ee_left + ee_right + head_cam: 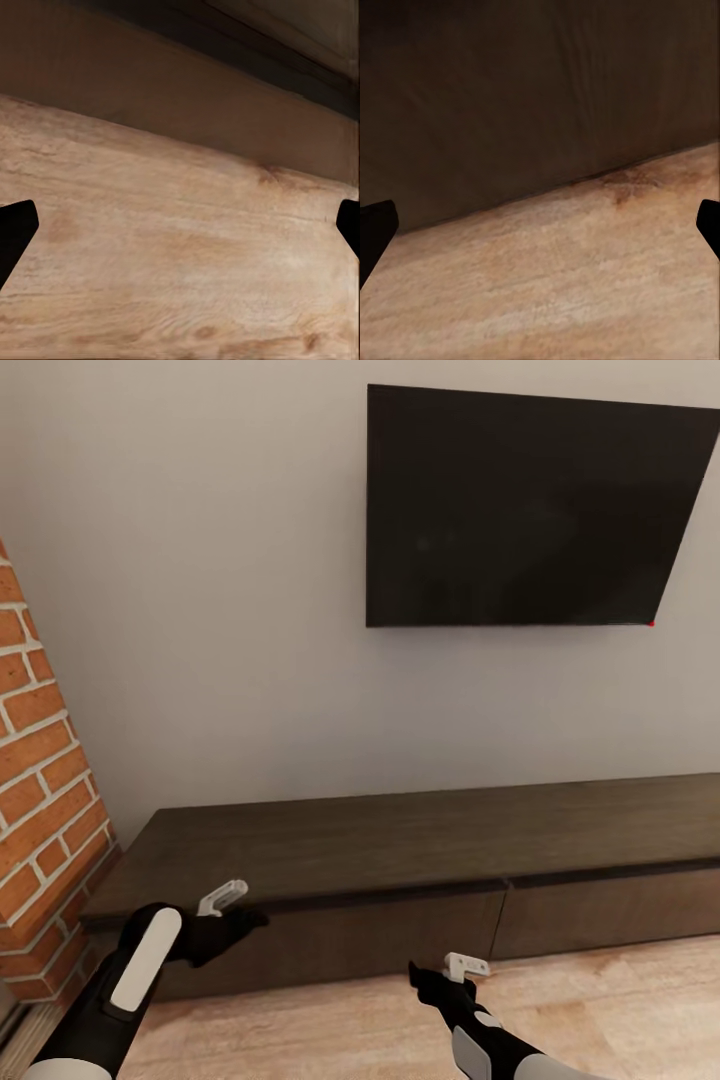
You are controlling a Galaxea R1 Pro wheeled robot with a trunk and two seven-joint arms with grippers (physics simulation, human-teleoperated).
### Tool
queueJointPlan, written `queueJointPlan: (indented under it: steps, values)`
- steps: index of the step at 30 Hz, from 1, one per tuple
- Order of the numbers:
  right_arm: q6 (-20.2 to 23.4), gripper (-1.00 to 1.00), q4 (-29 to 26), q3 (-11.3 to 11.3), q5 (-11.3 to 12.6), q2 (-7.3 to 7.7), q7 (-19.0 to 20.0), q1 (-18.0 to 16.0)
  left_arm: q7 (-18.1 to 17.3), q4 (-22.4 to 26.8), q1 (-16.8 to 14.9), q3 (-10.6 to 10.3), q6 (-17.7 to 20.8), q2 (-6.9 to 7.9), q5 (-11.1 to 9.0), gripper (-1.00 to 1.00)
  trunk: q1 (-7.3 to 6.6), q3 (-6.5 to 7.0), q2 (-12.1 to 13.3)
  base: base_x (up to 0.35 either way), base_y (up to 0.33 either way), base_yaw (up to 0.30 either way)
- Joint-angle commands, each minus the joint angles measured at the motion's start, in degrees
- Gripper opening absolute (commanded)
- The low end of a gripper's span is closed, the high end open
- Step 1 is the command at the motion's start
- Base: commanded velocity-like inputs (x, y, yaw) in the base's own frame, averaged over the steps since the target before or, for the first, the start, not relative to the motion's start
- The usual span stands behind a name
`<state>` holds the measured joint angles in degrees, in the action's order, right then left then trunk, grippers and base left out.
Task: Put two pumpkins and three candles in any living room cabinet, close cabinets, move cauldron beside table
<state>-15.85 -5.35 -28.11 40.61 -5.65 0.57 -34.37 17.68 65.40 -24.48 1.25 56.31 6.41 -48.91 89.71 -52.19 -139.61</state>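
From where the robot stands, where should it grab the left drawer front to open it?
Probably the top edge of the left drawer front, from the front and slightly above. The front is flat and handleless; the only purchase visible is the shadowed gap under the cabinet top. The left gripper is nearest, fingers wide apart.

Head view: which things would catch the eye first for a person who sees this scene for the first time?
The black television on the pale wall draws the eye first, at the upper right. Below it runs the long, dark-brown cabinet with its drawer fronts closed, and red brick chimney stands at the left edge. In the foreground, the left gripper is at the cabinet's front edge and the right gripper hangs over the wood floor.
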Motion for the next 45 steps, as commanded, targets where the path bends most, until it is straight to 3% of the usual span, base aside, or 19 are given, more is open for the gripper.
queueJointPlan:
  steps: [1, 3, 5, 9, 10, 11, 13, 17, 20, 21, 25, 27, 34, 39, 45]
  values:
    - [-0.2, 1.00, 0.1, -0.4, 0.7, 0.03, 0.9, -0.1, 0.2, 0.3, 0.0, 0.0, 0.5, 0.23, -2.1, 1.00, 0.21, -0.24, -0.4, 0.000, 0.000, 0.000]
    - [-0.2, 1.00, 0.1, -0.2, 1.0, 0.07, 3.2, -0.1, -0.4, 0.5, 0.0, -0.3, 0.8, 0.85, -4.0, 1.00, 0.65, -0.60, -1.2, 0.000, 0.000, 0.000]
    - [0.2, 1.00, 0.2, 1.3, 2.7, 0.16, 8.4, -0.1, -1.7, 0.7, 0.0, -0.6, 0.9, 1.95, -7.0, 1.00, 1.09, -0.96, -2.0, 0.000, 0.000, 0.000]
    - [1.1, 1.00, 0.8, 5.7, 9.4, 1.90, 20.2, -0.1, -5.7, 0.9, 0.1, -1.2, 1.2, 4.41, -16.2, 1.00, 1.96, -1.68, -3.6, 0.000, 0.000, 0.000]
    - [1.9, 1.00, 0.9, 6.2, 11.1, 2.82, 22.5, -0.1, -6.7, 0.9, 0.1, -1.6, 1.2, 5.30, -19.1, 1.00, 1.99, -1.90, -3.6, 0.000, 0.000, 0.000]
    - [2.4, 1.00, 0.9, 6.5, 12.0, 3.31, 23.5, -0.1, -7.2, 0.9, 0.2, -1.8, 1.2, 5.80, -20.8, 1.00, 2.01, -2.12, -3.7, 0.000, 0.000, 0.000]
    - [5.8, 1.00, 0.8, 7.4, 16.2, 4.98, 26.9, -0.1, -9.4, 0.9, 0.4, -3.6, 1.3, 8.10, -28.3, 1.00, 2.07, -2.57, -3.7, 0.000, 0.000, 0.000]
    - [12.4, 1.00, 0.4, 8.4, 25.0, 6.24, 31.1, -0.1, -12.2, 0.8, 1.2, -9.6, 1.3, 13.12, -44.5, 1.00, 2.17, -3.45, -3.7, 0.000, 0.000, 0.000]
    - [17.1, 1.00, 0.3, 8.6, 30.9, 6.84, 33.2, -0.1, -12.7, 0.5, 1.5, -12.9, 1.3, 15.81, -53.9, 1.00, 2.25, -4.12, -3.8, 0.000, 0.000, 0.000]
    - [18.1, 1.00, 0.3, 8.6, 32.6, 6.97, 33.5, -0.1, -12.8, 0.5, 1.6, -13.3, 1.3, 16.13, -55.2, 1.00, 2.27, -4.34, -3.8, 0.000, 0.000, 0.000]
    - [18.9, 1.00, 0.1, 8.8, 39.4, 7.12, 34.9, -0.1, -12.9, 0.4, 1.7, -13.8, 1.3, 16.58, -57.1, 1.00, 2.37, -5.23, -3.8, 0.000, 0.000, 0.000]
    - [18.9, 1.00, 0.1, 8.9, 41.6, 7.21, 35.8, -0.1, -12.9, 0.4, 1.7, -13.9, 1.3, 16.65, -57.4, 1.00, 2.43, -5.67, -3.9, 0.000, 0.000, 0.000]
    - [18.7, 1.00, 0.0, 9.1, 44.3, 7.24, 37.0, -0.1, -12.9, 0.3, 1.7, -14.0, 1.3, 16.70, -57.6, 1.00, 2.61, -7.22, -4.0, 0.000, 0.000, 0.000]
    - [19.5, 1.00, -2.4, 9.1, 49.0, 7.53, 43.4, -0.1, -12.9, 0.4, 1.7, -14.8, 1.3, 16.62, -57.6, 1.00, 2.74, -8.33, -4.0, 0.000, 0.000, 0.000]
    - [19.7, 1.00, -3.9, 9.1, 49.9, 8.55, 44.8, 0.0, -12.9, 0.7, 1.7, -15.6, 1.3, 16.29, -57.6, 1.00, 2.86, -9.43, -4.1, 0.000, 0.000, 0.000]
